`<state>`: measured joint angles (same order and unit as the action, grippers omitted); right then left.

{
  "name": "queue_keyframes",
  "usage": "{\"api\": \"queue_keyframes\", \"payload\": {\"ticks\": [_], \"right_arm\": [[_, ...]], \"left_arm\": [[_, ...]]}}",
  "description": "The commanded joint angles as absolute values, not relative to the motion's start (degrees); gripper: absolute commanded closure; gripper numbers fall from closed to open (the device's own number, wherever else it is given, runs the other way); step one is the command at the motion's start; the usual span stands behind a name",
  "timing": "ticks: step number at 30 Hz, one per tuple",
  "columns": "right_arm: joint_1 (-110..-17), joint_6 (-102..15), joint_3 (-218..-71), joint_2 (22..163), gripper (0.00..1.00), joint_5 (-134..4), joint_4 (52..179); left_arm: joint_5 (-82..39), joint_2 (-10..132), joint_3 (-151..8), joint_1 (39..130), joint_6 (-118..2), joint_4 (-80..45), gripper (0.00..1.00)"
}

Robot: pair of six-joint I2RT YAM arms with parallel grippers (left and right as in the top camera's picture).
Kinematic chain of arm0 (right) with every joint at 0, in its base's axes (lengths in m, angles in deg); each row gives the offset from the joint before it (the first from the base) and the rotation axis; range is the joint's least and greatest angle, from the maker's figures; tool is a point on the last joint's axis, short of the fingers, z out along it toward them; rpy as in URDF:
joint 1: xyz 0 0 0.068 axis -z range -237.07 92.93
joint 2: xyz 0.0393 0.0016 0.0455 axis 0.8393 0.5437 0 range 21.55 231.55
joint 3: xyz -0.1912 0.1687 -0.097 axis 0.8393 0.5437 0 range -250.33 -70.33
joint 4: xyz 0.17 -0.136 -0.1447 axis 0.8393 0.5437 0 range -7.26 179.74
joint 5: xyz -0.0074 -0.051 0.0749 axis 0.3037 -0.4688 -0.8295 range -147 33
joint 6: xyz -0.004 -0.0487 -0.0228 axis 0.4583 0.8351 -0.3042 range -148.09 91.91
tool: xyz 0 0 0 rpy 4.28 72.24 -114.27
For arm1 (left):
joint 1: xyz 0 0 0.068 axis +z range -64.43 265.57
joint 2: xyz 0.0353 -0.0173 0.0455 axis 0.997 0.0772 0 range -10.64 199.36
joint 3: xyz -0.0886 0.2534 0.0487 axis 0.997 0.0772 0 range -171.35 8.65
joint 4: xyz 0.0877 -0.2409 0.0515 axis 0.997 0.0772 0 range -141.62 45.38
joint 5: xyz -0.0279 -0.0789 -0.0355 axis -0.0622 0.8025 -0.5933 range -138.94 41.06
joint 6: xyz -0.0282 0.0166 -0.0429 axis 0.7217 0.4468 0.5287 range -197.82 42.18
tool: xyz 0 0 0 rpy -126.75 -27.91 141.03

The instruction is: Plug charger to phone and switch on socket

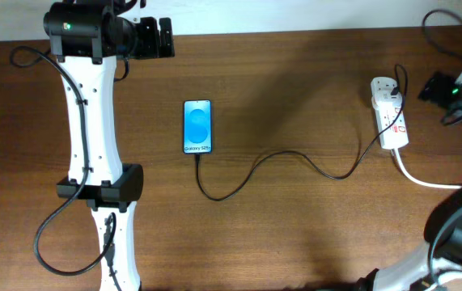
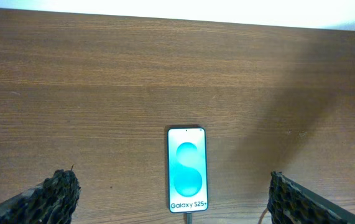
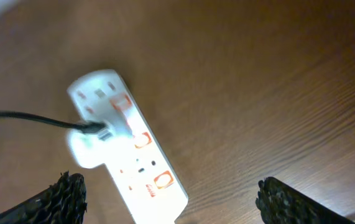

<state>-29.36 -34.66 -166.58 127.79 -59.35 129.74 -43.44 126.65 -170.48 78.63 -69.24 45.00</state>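
The phone (image 1: pixel 197 127) lies flat mid-table, blue screen lit with "Galaxy" text at its near end; it also shows in the left wrist view (image 2: pixel 187 169). The black charger cable (image 1: pixel 283 159) runs from the phone's near end, where its tip sits in the port (image 2: pixel 188 218), across to a white adapter on the socket (image 1: pixel 390 113). The socket also shows in the right wrist view (image 3: pixel 127 146) with red switches. My left gripper (image 2: pixel 171 199) is open and empty, held back from the phone. My right gripper (image 3: pixel 174 199) is open and empty, in the air to the right of the socket.
The socket's thick white cord (image 1: pixel 425 179) trails toward the front right. The left arm (image 1: pixel 93 153) lies along the left side of the table. The table's far edge (image 2: pixel 177 18) is beyond the phone.
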Motion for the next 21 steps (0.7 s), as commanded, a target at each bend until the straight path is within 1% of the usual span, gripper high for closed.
{"api": "queue_keyframes", "payload": {"ticks": [1,3,4,7,8,9,10,11,12,17,21], "right_arm": [[-29.36,-32.8,-169.69,120.38,0.09,-63.46,133.54],[-29.8,-28.6,-169.69,115.07,0.08,-73.47,135.16],[-31.55,-26.77,-169.69,111.59,0.07,-77.16,136.93],[-40.36,-24.86,-169.69,103.55,0.05,-77.38,143.4],[-42.78,-24.89,-169.69,101.98,0.05,-77.4,144.98],[-45.28,-24.91,-169.69,100.73,0.01,-77.38,146.64],[-48.97,-24.91,-169.69,99.03,0.02,-77.36,148.93],[-50.39,-25.96,-169.69,98.13,0.01,-77.38,149.91],[-50.94,-27.73,-169.69,97.61,0.01,-77.43,150.11],[-51.05,-27.68,-169.66,97.78,0.01,-77.53,150.77],[-51.07,-27.38,-169.6,97.78,0.02,-77.36,153.65]], "left_arm": [[-43.88,125.63,-170.37,78.98,-69.61,44.98,0.0],[-43.88,125.63,-170.37,78.98,-69.61,44.98,0.01],[-43.86,125.63,-170.37,78.98,-69.61,44.98,0.01],[-43.88,125.63,-170.37,78.98,-69.61,44.98,0.0],[-43.88,125.63,-170.37,78.98,-69.61,44.98,0.01],[-43.86,125.63,-170.37,78.98,-69.61,44.98,0.01],[-43.88,125.63,-170.37,78.98,-69.61,44.98,0.0],[-43.88,125.63,-170.37,78.98,-69.61,44.98,0.0],[-43.88,125.63,-170.37,78.98,-69.61,44.98,0.01],[-43.88,125.63,-170.37,78.98,-69.61,44.98,0.0],[-43.88,125.63,-170.37,78.98,-69.61,44.98,0.0]]}}
